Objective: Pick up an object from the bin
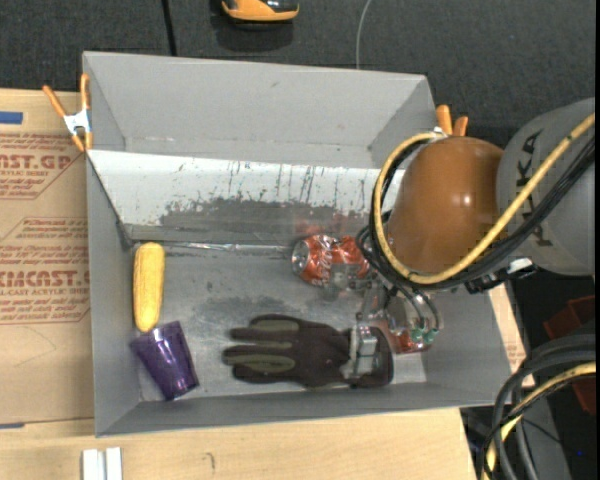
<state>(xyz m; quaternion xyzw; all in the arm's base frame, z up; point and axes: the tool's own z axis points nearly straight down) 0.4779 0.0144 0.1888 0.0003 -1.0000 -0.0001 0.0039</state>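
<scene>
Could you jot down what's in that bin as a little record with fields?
Container: grey metal bin
Claw: over the cuff of the dark fabric glove, bottom right of the view
Left side: yellow toy corn cob; purple plastic cup below it
Centre: crumpled red and silver wrapper

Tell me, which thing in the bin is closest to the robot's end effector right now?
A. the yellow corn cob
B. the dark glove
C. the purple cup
B: the end effector is down at the cuff end of the dark glove, while the yellow corn cob and the purple cup lie at the far left side of the bin.
</scene>
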